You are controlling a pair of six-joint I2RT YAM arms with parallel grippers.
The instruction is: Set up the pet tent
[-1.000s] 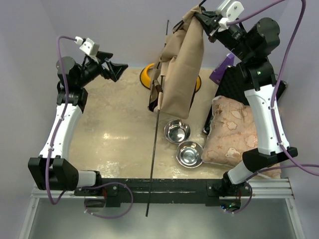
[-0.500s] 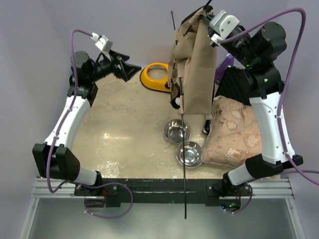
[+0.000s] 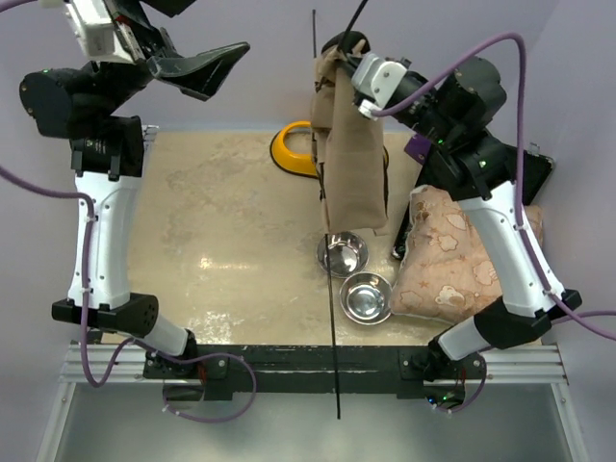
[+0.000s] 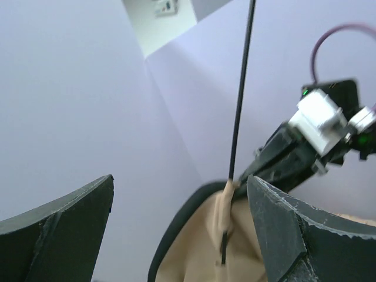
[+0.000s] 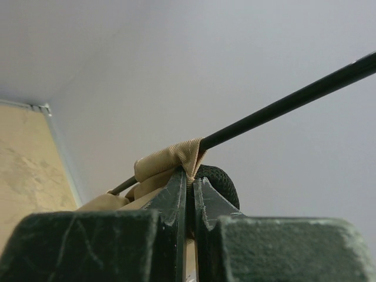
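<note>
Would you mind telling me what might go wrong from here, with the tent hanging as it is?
1. The right jaws pinch only a thin fold at the top of the tent, so the fabric may slip out and drop.
2. A long loose pole dangles from the tent; it could slide out or snag on the rail.
3. The tent hangs near two bowls; a swing might knock them.

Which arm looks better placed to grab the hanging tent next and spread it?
Left, likely. The right arm has its jaws shut on the top of the pet tent, holding it up. The left arm is raised facing it, jaws wide open and empty.
</note>
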